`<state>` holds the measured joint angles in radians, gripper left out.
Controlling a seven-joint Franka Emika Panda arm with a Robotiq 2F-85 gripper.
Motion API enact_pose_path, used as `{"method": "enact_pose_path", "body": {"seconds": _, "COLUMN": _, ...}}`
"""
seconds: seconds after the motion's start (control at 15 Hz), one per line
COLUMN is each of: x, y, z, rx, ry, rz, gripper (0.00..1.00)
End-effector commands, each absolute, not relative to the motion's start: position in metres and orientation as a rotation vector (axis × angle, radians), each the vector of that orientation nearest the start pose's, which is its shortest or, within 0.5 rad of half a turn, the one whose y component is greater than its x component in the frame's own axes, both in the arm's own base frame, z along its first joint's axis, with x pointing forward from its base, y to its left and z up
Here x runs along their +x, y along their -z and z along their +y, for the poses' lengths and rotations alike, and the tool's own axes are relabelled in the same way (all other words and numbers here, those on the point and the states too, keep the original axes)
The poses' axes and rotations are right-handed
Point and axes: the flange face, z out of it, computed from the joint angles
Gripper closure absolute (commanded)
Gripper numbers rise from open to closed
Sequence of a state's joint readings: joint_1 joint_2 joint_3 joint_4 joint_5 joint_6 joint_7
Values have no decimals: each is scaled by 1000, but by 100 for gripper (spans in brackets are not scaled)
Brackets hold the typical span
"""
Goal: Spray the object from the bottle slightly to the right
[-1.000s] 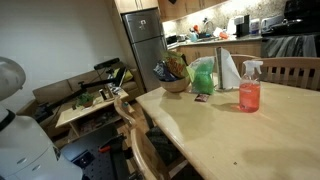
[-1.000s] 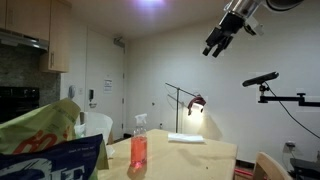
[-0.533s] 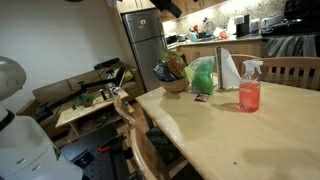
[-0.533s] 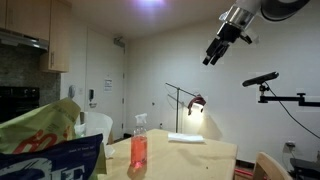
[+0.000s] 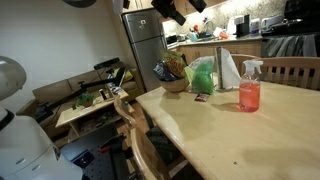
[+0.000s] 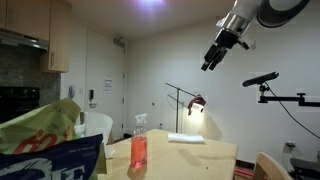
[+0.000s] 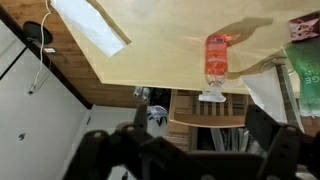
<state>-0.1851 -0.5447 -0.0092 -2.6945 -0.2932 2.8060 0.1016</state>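
Exterior view, kitchen side: the bottle [image 5: 249, 88] stands upright on the light wooden surface [image 5: 225, 135], near the far edge. A white paper-towel roll [image 5: 229, 69] and a green bag [image 5: 203, 76] stand close by. The gripper [image 5: 171, 10] is at the top edge of the frame, high above the surface and well apart from the bottle. Its state cannot be judged here.

Exterior view, wall side: the bottle [image 6: 138, 149] stands upright on the surface [image 6: 190, 157], with a printed bag [image 6: 50, 145] in the foreground. The gripper [image 6: 210, 62] hangs high up, pointing downward at a slant, fingers parted and holding nothing.

Wrist view: the bottle [image 7: 216, 60] is seen from above on the surface [image 7: 165, 40], near the edge, beside the green bag [image 7: 306, 65]. The gripper [image 7: 185, 152] is blurred, its dark fingers [image 7: 280, 150] spread wide, released and empty.
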Motion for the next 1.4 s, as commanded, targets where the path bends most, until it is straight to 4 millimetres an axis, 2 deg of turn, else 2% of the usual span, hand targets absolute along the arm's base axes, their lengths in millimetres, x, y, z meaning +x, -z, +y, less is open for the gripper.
{"method": "enact_pose_path", "body": {"seconds": 0.0, "x": 428, "y": -452, "z": -84, "rx": -3183, "ry": 1062, "rz": 79, "gripper": 0}}
{"method": "enact_pose_path", "body": {"seconds": 0.47, "x": 480, "y": -415, "z": -107, "rx": -3192, "ry": 995, "rz": 86, "gripper": 0}}
{"method": "enact_pose_path", "body": {"seconds": 0.6, "x": 495, "y": -410, "z": -105, "rx": -3180, "ry": 948, "rz": 70, "gripper": 0}}
{"method": "enact_pose_path", "body": {"seconds": 0.67, "x": 477, "y": -411, "z": -102, "rx": -3181, "ry": 961, "rz": 118, "gripper": 0}}
{"method": "enact_pose_path", "body": {"seconds": 1.0, "x": 495, "y": -403, "z": -103, "rx": -3174, "ry": 976, "rz": 64, "gripper": 0}}
{"method": "enact_pose_path", "body": {"seconds": 1.33, "x": 521, "y": -385, "z": -119, "rx": -3206, "ry": 1018, "rz": -13, "gripper": 0}}
